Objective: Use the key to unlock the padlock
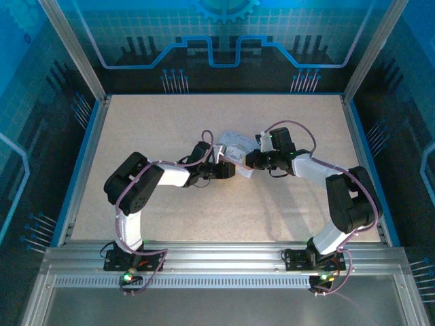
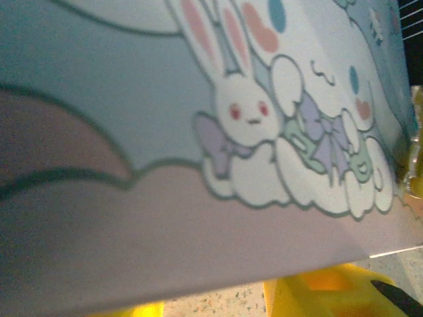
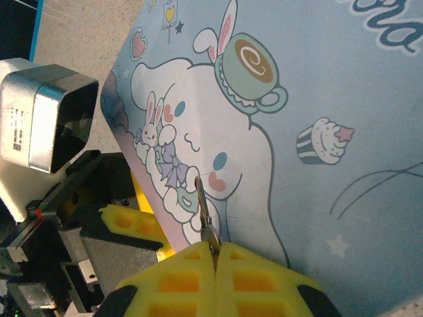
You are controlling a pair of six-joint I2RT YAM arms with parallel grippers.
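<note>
So the right jaws [image 3: 215, 256] are pinched tight on the key [image 3: 203, 211]. It pokes straight out ahead of the tips, long axis in line with the fingers, its end against the box [image 3: 317, 99] face. I can't pin down the padlock; my guess is it's past the box edge, toward the left jaws [image 2: 218, 307]. Can't tell if those are gripping anything. Top cam has both arms meeting at the box mid-counter [image 1: 136, 129], while the right wrist cam actually resolves the key.
</note>
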